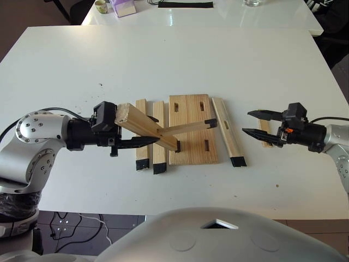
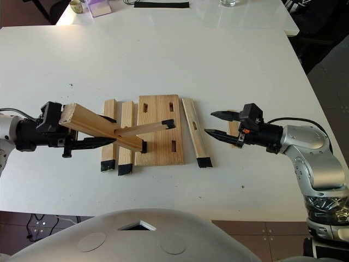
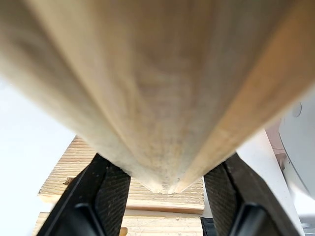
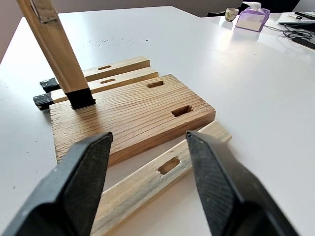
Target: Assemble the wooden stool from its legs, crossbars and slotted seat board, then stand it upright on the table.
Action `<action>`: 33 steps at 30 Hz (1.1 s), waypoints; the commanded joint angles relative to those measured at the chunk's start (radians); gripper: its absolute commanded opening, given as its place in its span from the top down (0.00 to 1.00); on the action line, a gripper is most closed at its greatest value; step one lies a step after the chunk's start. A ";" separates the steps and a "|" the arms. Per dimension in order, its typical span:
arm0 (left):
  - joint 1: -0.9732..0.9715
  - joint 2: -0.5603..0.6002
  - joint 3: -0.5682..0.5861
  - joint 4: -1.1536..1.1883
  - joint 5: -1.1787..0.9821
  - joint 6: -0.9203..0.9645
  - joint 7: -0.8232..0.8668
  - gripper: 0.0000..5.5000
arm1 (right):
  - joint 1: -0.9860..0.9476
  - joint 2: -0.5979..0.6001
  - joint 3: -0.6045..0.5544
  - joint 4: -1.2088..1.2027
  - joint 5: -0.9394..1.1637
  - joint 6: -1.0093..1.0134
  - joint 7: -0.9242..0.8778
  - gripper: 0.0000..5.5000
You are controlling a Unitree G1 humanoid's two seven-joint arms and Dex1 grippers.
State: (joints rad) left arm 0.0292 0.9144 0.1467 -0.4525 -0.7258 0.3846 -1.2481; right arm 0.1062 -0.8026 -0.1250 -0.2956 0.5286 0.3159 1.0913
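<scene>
My left gripper (image 1: 143,137) is shut on a wooden leg (image 1: 143,124) and holds it tilted, the black-capped foot resting on the slotted seat board (image 1: 192,148). A crossbar (image 1: 188,128) juts from this leg across the board. In the left wrist view the leg (image 3: 162,83) sits between both fingers (image 3: 106,191). Two more legs (image 1: 158,155) lie left of the board and one leg (image 1: 229,134) lies to its right. My right gripper (image 1: 246,122) stands open just right of that leg, over a short wooden piece (image 1: 265,134). The right wrist view shows the board (image 4: 133,113) and the near leg (image 4: 157,174).
The white table (image 1: 163,60) has free room behind and in front of the parts. On a second table at the back are a cup (image 1: 101,6), a purple box (image 1: 122,6) and a black strip (image 1: 185,4).
</scene>
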 commanded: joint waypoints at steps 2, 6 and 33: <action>-0.024 0.039 0.004 0.023 0.017 0.045 0.000 0.63 | -0.001 -0.006 -0.001 0.010 -0.018 -0.014 0.005 0.50; -0.037 0.046 -0.013 0.049 0.041 0.032 -0.016 0.63 | 0.009 0.000 0.001 0.006 -0.025 -0.020 -0.001 0.50; -0.113 0.011 -0.283 0.246 0.220 0.024 0.006 0.63 | 0.014 0.011 0.044 -0.004 -0.061 -0.032 0.005 0.50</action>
State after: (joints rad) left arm -0.1071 0.9308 -0.0344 -0.2961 -0.5937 0.2734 -1.2725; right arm 0.1263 -0.7914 -0.0887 -0.2926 0.4839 0.2926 1.0978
